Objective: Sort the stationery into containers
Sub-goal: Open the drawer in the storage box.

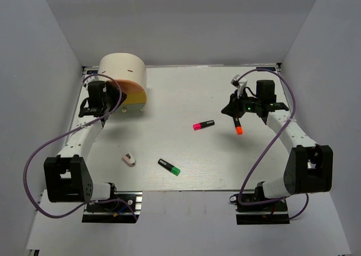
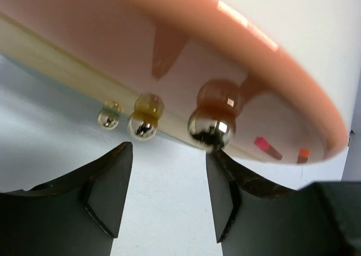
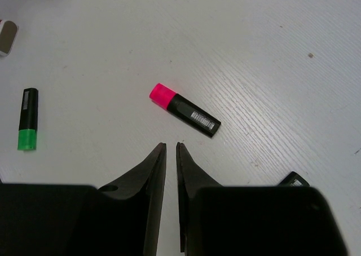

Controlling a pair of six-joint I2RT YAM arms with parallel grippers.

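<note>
**Sorting status: 4 bits still out on the counter (image 1: 225, 166)**

Pink highlighter (image 1: 203, 124) is mid-counter. Green highlighter (image 1: 169, 167) is at its 7 o'clock, w/ the eraser (image 1: 129, 159) further toward 8. Orange highlighter (image 1: 238, 126) sits just at 6 of the right pincer (image 3: 170, 145), which is pinched closed on nothing. Left pincer (image 2: 169, 151) is spread open at the organizer (image 1: 123, 70)'s drawer knob (image 2: 210, 129). No pens visible, so maybe stowed, can't tell.

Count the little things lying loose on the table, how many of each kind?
Highlighters: 3 (pink highlighter, green highlighter, orange highlighter)
Eraser: 1
Total: 4
</note>
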